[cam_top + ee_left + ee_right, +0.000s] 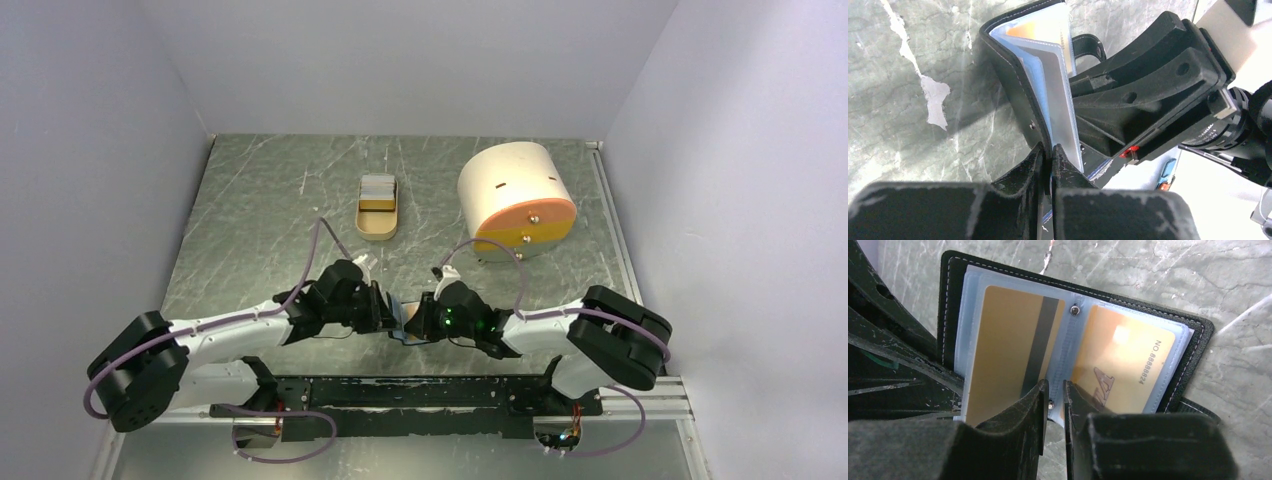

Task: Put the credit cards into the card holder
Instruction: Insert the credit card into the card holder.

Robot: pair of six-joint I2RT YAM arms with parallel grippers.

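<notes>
left gripper (1050, 152) clenched on the edge of the card holder (1013, 90), at its black cover. right gripper (1055, 390) is part open over the riveted seam between the blue-grey pockets. the holder is spread open like a book between the two grippers, over the near middle of the table (260, 200), its long axis running arm to arm. yellow-orange credit cards (1008, 350) fill both facing pockets, one showing a dark stripe. a snap tab (1198, 410) juts from one end.

Pale gry walls (400, 60), scuffed gry-green table (260, 200), even light
</notes>
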